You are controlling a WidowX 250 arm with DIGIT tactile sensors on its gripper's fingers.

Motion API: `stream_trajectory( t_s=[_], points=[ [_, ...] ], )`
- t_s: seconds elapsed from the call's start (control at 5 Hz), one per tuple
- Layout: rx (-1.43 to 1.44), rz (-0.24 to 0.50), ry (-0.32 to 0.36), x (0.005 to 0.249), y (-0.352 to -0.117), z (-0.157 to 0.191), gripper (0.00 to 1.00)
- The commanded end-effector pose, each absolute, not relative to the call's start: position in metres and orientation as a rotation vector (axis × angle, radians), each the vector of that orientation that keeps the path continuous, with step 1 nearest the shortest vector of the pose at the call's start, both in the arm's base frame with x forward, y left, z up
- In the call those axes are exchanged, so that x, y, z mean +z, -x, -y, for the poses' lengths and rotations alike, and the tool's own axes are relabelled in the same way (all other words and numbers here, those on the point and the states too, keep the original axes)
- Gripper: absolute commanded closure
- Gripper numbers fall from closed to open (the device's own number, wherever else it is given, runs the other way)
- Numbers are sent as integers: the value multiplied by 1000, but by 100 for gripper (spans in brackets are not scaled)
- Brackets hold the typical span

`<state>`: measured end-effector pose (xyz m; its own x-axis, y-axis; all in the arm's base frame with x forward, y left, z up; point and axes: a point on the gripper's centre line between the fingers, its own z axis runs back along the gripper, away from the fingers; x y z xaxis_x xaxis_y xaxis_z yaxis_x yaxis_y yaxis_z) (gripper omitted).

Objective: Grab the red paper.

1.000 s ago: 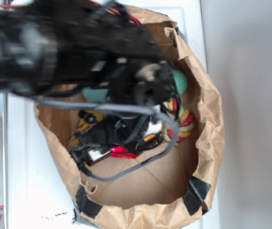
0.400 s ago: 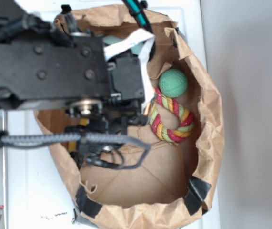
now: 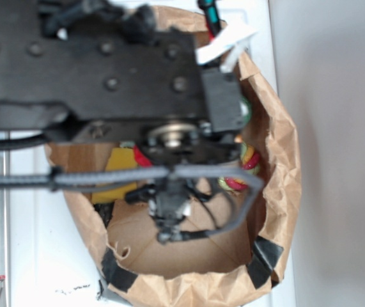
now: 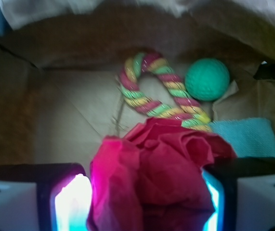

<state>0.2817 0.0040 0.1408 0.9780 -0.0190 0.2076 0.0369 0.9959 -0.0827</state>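
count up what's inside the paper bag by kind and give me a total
Red paper: 1
Rope toy: 1
Green ball: 1
Teal cloth: 1
Yellow item, partly hidden: 1
Total: 5

The gripper (image 4: 144,202) has its jaws closed on the red paper (image 4: 156,178).

Exterior view bright, arm (image 3: 93,70) blurred at upper left — wrist view dim, soft-focused, glowing glare at lower corners.
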Motion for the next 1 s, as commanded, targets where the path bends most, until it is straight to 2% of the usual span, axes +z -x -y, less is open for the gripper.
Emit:
stream_trajectory(
  t_s=[0.0, 0.2, 0.4, 0.6, 0.8],
  points=[
    [-45, 230, 86, 173, -277, 15, 100],
    [-107, 214, 39, 171, -276, 14, 100],
    [-130, 204, 22, 168, -276, 15, 100],
    [-129, 211, 36, 168, -276, 15, 100],
    [-124, 238, 79, 167, -275, 12, 100]
  ],
)
